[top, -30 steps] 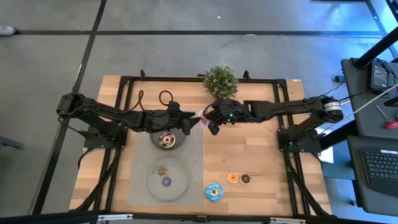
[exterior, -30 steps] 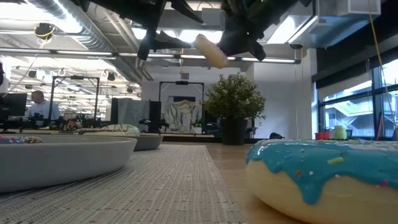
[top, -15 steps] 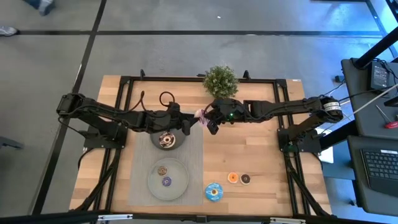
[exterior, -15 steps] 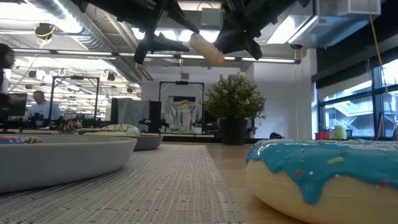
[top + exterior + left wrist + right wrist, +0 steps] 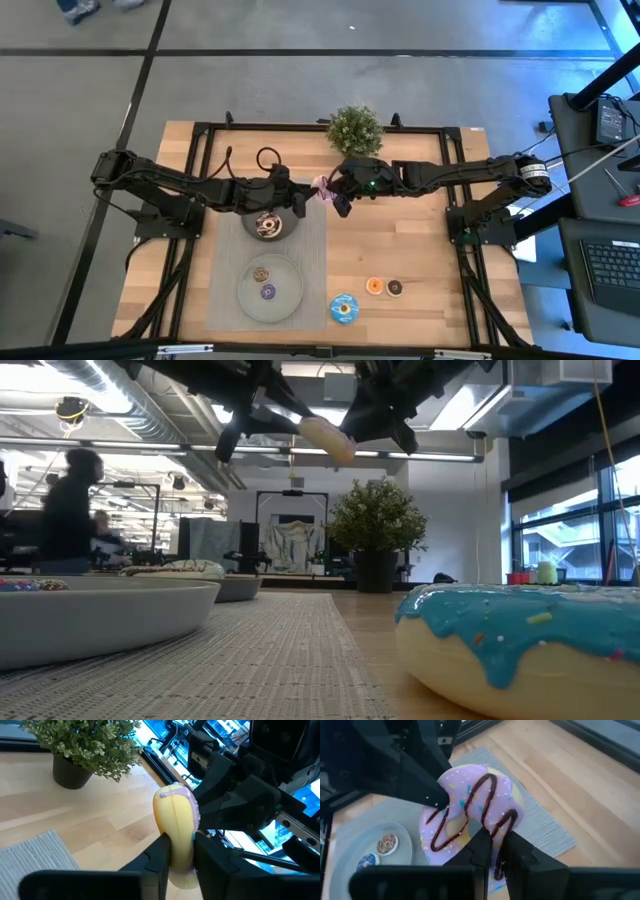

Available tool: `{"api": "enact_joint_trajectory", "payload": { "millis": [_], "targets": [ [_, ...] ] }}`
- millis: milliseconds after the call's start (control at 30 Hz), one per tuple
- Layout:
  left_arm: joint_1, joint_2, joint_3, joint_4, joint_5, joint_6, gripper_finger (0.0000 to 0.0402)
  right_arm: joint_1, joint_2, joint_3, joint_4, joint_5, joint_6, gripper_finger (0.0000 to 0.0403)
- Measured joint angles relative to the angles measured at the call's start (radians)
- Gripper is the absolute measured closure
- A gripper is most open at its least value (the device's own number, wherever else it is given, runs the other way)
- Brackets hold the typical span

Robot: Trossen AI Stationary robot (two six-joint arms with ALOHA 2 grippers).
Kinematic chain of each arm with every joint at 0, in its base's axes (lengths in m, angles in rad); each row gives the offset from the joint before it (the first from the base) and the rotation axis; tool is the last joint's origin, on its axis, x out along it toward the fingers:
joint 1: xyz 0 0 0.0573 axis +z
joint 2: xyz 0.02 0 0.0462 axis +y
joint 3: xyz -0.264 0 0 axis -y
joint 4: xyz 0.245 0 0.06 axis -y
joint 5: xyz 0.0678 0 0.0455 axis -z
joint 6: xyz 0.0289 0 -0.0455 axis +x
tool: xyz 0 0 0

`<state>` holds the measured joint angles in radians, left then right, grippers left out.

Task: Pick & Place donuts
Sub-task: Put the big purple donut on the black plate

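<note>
A pink-glazed donut with a dark brown stripe hangs in the air above the table's far middle, just right of the grey mat. Both grippers are shut on it. My left gripper reaches it from the table's left and my right gripper from the right. In the high view the donut shows between the two wrists. A blue donut, a mini orange one and a mini dark brown one lie on the wood near the front edge. My left gripper pinches the donut's rim between its two fingers, one on the glazed face and one on the plain yellow side. It comes about level from the table's left. The donut stands on edge, clear of the table. My right gripper pinches the opposite part of the rim between its two fingers, slanting down from the table's right. The glazed face tilts toward its wrist camera. My left gripper's fingertip sits on the rim's far side.
Two grey plates sit on the mat: the far one holds a chocolate-white donut, the near one two mini donuts. A potted plant stands at the far edge, just behind the grippers. People move in the room beyond.
My left gripper has shut on the rim of the donut that my right gripper holds. The donut has stayed in the air at about the same place.
</note>
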<state>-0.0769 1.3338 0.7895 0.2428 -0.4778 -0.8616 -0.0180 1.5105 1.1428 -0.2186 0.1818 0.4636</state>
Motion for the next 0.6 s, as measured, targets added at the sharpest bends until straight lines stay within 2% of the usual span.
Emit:
{"api": "enact_joint_trajectory", "payload": {
  "millis": [133, 367, 500, 600],
  "targets": [
    [0.000, 0.000, 0.000, 0.012, 0.000, 0.011, 0.0347, 0.000, 0.000, 0.000, 0.002, -0.001, -0.051, 0.0340],
    [0.001, -0.023, 0.000, -0.010, -0.001, 0.054, 0.0371, 0.001, -0.008, 0.000, -0.014, 0.028, -0.133, 0.0258],
    [0.002, -0.098, 0.000, -0.162, -0.006, 0.013, 0.0374, 0.001, -0.051, 0.001, -0.057, 0.035, -0.165, 0.0232],
    [0.001, -0.158, 0.000, -0.327, -0.006, -0.057, 0.0373, 0.001, -0.079, 0.001, -0.065, 0.112, -0.202, 0.0223]
  ]
}}
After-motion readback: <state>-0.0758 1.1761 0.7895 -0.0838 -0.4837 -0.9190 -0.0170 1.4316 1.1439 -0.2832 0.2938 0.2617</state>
